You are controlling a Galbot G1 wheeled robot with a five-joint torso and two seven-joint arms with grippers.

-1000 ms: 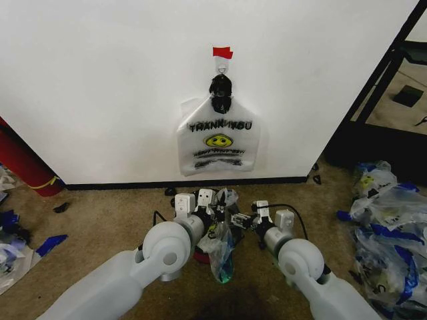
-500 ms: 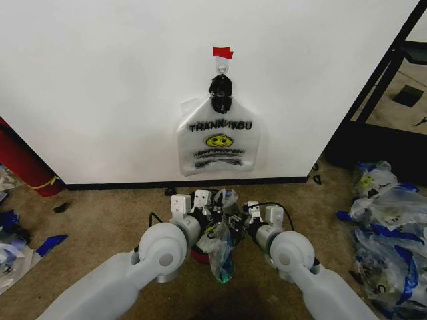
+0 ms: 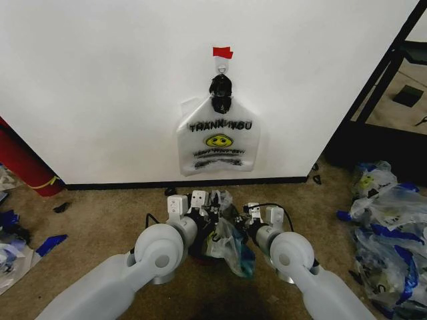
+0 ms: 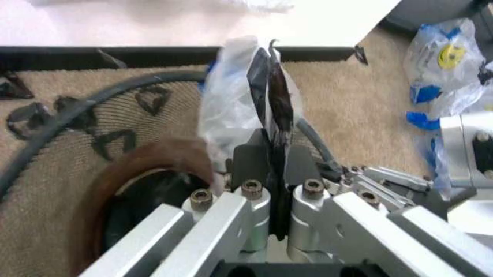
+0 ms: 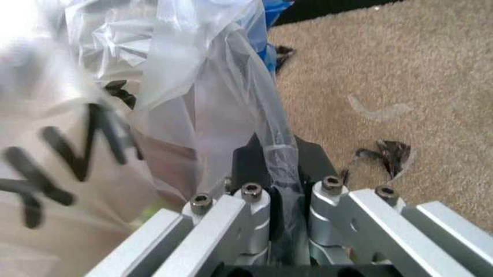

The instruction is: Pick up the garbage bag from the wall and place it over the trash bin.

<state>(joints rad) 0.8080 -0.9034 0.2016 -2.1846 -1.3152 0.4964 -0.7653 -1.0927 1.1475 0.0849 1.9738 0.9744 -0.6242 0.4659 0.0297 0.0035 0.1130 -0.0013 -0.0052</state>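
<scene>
Both arms are low over the carpet in front of the wall [image 3: 100, 80]; the left gripper [image 4: 271, 190] is pressed together on a dark, crumpled edge of the garbage bag [image 3: 230, 241], and the right gripper [image 5: 279, 193] pinches a clear fold of the same bag; the bag hangs between them, just above the trash bin [image 3: 200, 245], whose dark rim and reddish base show under the left gripper in the left wrist view. A flat "THANK YOU" bag [image 3: 218, 141] is on the hook beneath the red tape strip [image 3: 223, 52]; it is not the one in hand.

To do this step well, I judge the two grippers should draw apart evenly so the mouth opens wider than the rim, then go down level; a lopsided pull would likely tear the thin film or slip it from a pinch.

Against the earlier head view, the bag has spread and swung toward the robot's right, and both grippers sit slightly further to the left.
</scene>
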